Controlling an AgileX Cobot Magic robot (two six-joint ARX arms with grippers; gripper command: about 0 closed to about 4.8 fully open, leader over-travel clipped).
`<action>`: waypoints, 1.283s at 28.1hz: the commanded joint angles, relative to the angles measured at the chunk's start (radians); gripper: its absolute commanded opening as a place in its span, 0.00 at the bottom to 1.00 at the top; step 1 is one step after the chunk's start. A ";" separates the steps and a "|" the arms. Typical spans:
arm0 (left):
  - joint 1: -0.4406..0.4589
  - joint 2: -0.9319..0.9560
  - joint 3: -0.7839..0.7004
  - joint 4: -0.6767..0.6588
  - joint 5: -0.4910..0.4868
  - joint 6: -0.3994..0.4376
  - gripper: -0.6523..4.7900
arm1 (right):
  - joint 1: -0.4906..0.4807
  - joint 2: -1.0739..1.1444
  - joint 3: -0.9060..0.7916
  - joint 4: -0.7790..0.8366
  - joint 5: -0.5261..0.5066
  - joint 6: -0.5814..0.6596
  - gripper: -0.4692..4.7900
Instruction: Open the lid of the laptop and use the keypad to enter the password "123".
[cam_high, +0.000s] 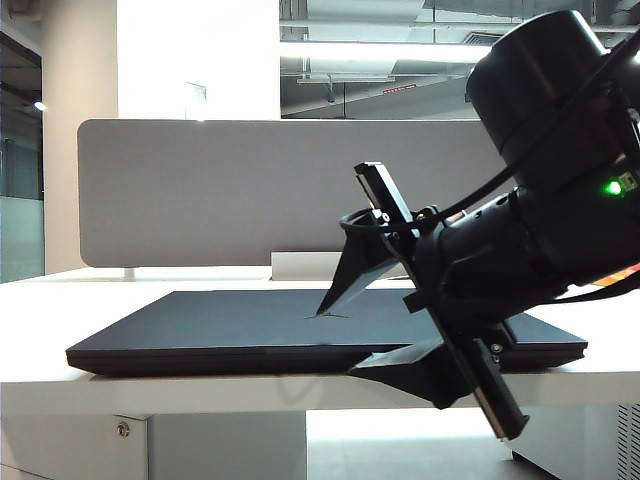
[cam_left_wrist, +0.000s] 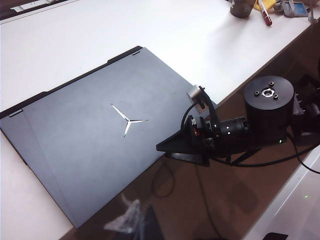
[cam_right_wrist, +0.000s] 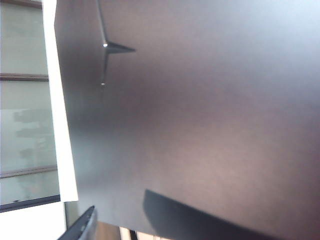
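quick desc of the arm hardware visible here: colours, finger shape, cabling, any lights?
Only the right arm shows. All matte black: a fat cylindrical joint housing with bolt holes on its flat end cap, a lit green LED on the body, and loose black cables looping to the right gripper. Its fingers are flat, wedge-shaped plates on a straight rail. A small grey camera sits on the wrist.
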 joint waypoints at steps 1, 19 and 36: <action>-0.001 0.000 0.003 0.002 0.003 0.004 0.11 | 0.000 0.012 0.006 0.069 -0.001 0.018 0.44; -0.001 0.012 0.000 -0.058 -0.022 0.003 0.11 | 0.024 0.011 0.005 0.232 -0.043 0.012 0.11; -0.001 0.012 0.000 -0.066 -0.019 0.000 0.11 | 0.014 0.013 0.003 0.023 0.013 0.084 0.34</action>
